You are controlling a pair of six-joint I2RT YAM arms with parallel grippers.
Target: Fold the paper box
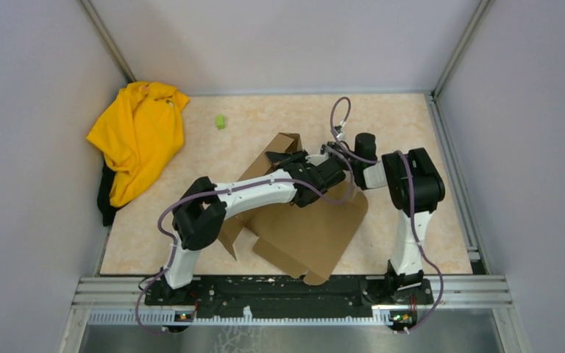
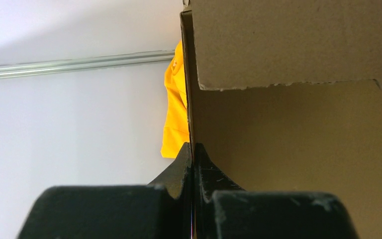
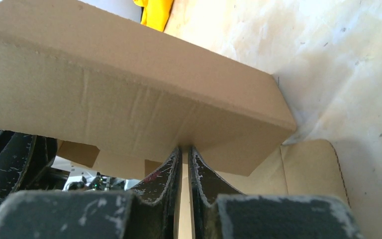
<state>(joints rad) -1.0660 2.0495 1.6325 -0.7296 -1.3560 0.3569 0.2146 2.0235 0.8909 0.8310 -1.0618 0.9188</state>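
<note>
The plain brown corrugated cardboard paper box [image 1: 316, 228], a partly raised die-cut sheet, lies mid-desk on the pale marbled desk [image 1: 412, 125]. Its broad flat panel reaches toward the near edge and its raised walls stand farther back. The left gripper [image 2: 193, 150] has its black fingers pressed together on the thin edge of an upright cardboard wall, and the right gripper [image 3: 184, 155] pinches a cardboard panel below a folded-over wall. A crumpled yellow cloth garment [image 1: 136, 136] lies at the far left corner, and a small green object [image 1: 221, 121] sits near the far edge, both apart from the box.
</note>
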